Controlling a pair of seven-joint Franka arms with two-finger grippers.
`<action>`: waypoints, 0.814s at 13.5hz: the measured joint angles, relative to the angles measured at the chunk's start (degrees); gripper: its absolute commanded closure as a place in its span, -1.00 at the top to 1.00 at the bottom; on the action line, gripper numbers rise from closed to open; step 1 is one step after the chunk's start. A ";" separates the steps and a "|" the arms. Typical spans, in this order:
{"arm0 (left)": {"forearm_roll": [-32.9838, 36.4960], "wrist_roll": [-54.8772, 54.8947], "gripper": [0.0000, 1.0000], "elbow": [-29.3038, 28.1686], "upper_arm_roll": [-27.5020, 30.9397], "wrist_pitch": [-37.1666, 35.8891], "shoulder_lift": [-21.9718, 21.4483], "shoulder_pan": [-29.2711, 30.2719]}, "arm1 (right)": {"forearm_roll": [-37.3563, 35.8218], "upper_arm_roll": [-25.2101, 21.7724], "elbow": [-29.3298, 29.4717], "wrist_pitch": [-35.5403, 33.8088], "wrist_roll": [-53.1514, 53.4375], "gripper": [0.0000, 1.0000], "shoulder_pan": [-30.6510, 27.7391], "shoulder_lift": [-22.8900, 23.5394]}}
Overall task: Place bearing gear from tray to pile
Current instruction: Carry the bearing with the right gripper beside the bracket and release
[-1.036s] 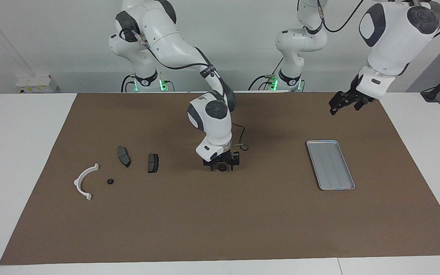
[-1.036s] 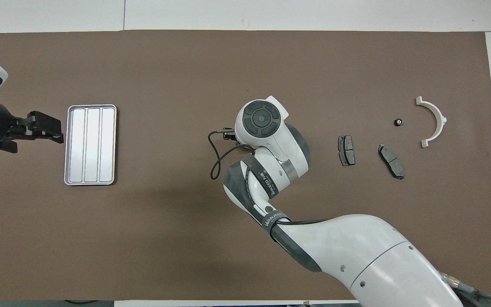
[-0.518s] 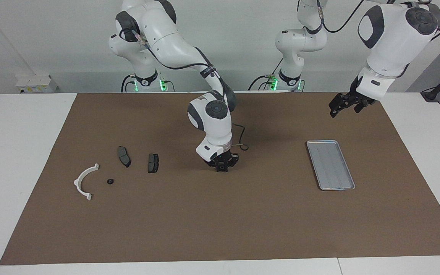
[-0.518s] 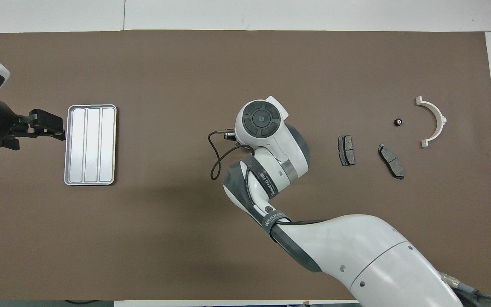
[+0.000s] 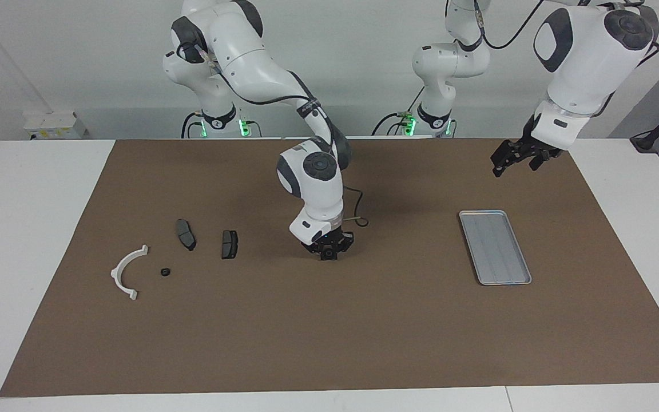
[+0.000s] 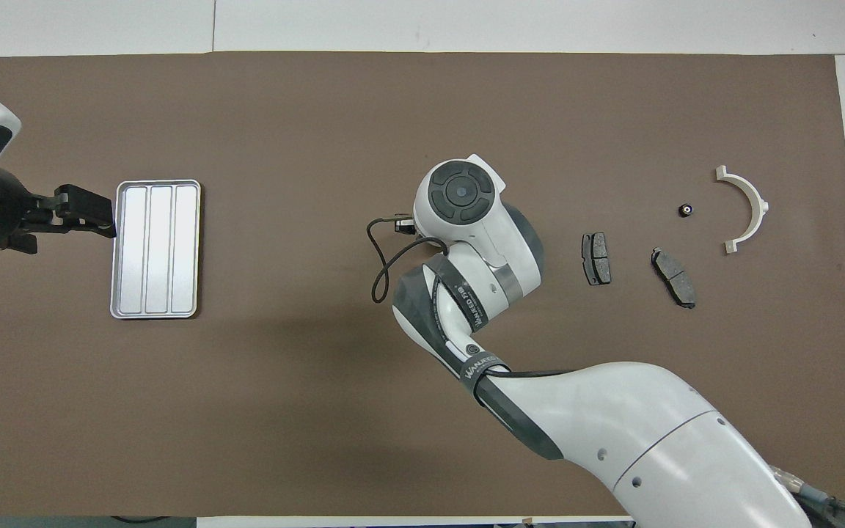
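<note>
The right gripper (image 5: 328, 253) sits low over the middle of the brown mat (image 5: 329, 343), its jaws drawn together on a small dark round part, the bearing gear (image 5: 328, 252), which shows between the fingertips in the facing view (the arm's wrist hides it from overhead). Whether the gear is clear of the mat or touching it I cannot tell. The tray (image 5: 495, 246) lies bare toward the left arm's end of the mat, so the gear is already out of it and roughly midway to the pile.

The pile sits toward the right arm's end: two dark pads (image 5: 229, 244) (image 5: 185, 234), a white curved bracket (image 5: 126, 272) and a tiny black part (image 5: 165, 272) between bracket and pads.

The left gripper (image 5: 513, 154) waits in the air with its jaws apart, over the mat beside the tray's long outer edge.

The step in hand looks like the carry. Next, the right arm needs to lift, travel toward the pads and set the gear down beside them without knocking any piece.
</note>
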 measured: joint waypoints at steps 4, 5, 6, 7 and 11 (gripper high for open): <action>0.00 0.06 1.00 0.58 0.09 0.26 0.00 0.00 | 0.03 -0.26 5.34 -6.85 -9.88 -1.00 -7.58 -2.17; 0.00 0.07 1.00 0.62 0.10 0.40 0.00 0.00 | 0.04 -0.31 5.58 -8.21 -14.00 -1.00 -10.18 -3.22; 0.00 0.07 1.00 0.62 0.11 0.66 0.00 0.00 | 0.06 -0.35 5.63 -9.69 -18.89 -1.00 -13.07 -4.21; 0.00 0.07 1.00 0.62 0.10 0.80 0.00 0.00 | 0.08 -0.39 5.62 -10.97 -24.20 -1.00 -16.21 -5.05; 0.00 0.07 1.00 0.62 0.08 0.89 0.00 0.00 | 0.20 -0.30 4.17 -13.20 -41.94 -1.00 -27.83 -6.00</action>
